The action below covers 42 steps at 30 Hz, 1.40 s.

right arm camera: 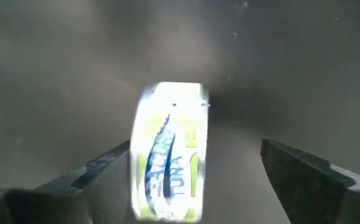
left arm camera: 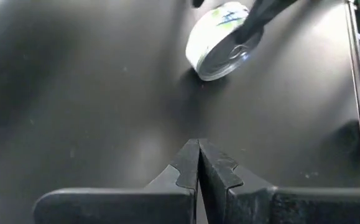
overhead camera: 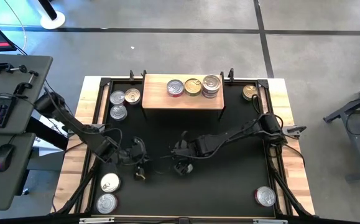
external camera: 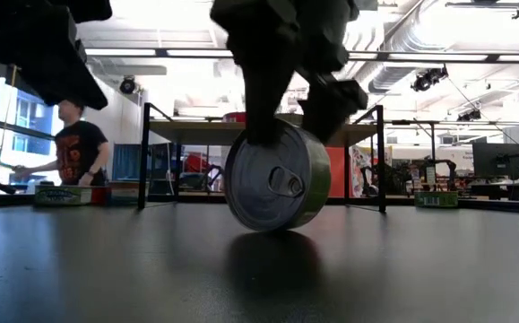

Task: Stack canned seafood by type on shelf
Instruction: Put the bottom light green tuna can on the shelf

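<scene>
A tin of canned seafood (external camera: 272, 179) with a silver pull-tab lid and a green-and-white label stands on its rim on the black mat (overhead camera: 229, 180), near the middle. My right gripper (external camera: 297, 108) is open and comes down over it, one finger on each flat side. My left gripper (left arm camera: 198, 144) is shut and empty, to the tin's left, clear of the tin (left arm camera: 223, 40). The wooden shelf (overhead camera: 183, 107) at the far side carries two single tins and one stack of tins (overhead camera: 193, 86). My right gripper points down from above and straddles the tin's upper part. One finger (right arm camera: 105, 168) lies against the lid side near its top edge (external camera: 261, 142). The other finger (right arm camera: 304, 171) stands apart from the tin's bottom. The tin rests on its rim on the mat, slightly tilted.
Loose tins lie flat on the mat: three at the far left (overhead camera: 118, 112), one at the far right (overhead camera: 249, 92), two at the near left (overhead camera: 110, 182), one at the near right (overhead camera: 265, 196). A person (external camera: 80, 148) stands in the room beyond the table.
</scene>
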Motion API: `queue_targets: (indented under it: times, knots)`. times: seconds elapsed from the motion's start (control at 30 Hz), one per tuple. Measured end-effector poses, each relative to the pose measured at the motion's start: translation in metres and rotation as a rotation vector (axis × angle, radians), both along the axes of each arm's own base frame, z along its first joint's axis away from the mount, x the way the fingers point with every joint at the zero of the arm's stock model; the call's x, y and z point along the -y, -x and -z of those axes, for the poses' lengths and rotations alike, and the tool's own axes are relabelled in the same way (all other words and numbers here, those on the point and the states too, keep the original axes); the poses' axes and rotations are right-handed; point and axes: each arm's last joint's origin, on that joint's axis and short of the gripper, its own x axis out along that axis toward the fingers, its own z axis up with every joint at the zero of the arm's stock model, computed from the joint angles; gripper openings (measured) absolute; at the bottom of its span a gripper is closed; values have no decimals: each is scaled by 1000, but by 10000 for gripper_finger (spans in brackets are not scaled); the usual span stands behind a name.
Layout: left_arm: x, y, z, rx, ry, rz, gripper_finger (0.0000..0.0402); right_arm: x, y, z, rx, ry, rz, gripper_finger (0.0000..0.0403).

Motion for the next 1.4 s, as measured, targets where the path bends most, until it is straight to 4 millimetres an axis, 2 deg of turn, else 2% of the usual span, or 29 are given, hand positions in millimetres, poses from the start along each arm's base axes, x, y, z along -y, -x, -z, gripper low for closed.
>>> queue_targets:
  times: [0.2,0.33,0.47,0.57,0.7,0.8,0.87,1.07,1.17,1.23,1.4]
  knots:
    - [-9,7,-21,79,-38,30,0,1,4,15,-17,-6,-4,313]
    - [-19,18,-40,159,-74,3,0,0,6,20,-40,-37,-8,256]
    - [-32,34,-58,227,-114,-24,0,-1,5,19,-36,-90,-12,176]
    - [-41,45,-70,272,-136,-38,0,-1,1,8,-18,-155,-22,115]
    - [-50,58,-81,322,-173,-50,0,10,-12,-35,140,-189,-27,115]
    - [-55,64,-87,352,-194,-48,0,35,-24,-70,296,-143,0,115]
    - [-56,66,-89,361,-209,-52,0,60,-33,-85,381,-103,29,115]
    - [-57,65,-88,368,-187,-89,0,157,-48,-118,629,-25,167,115]
    - [-55,64,-87,371,-145,-117,0,200,-47,-126,717,2,262,115]
    - [-54,63,-86,367,-141,-121,0,221,-46,-128,757,5,320,115]
    - [-53,59,-83,363,-157,-154,0,252,-46,-121,788,4,404,115]
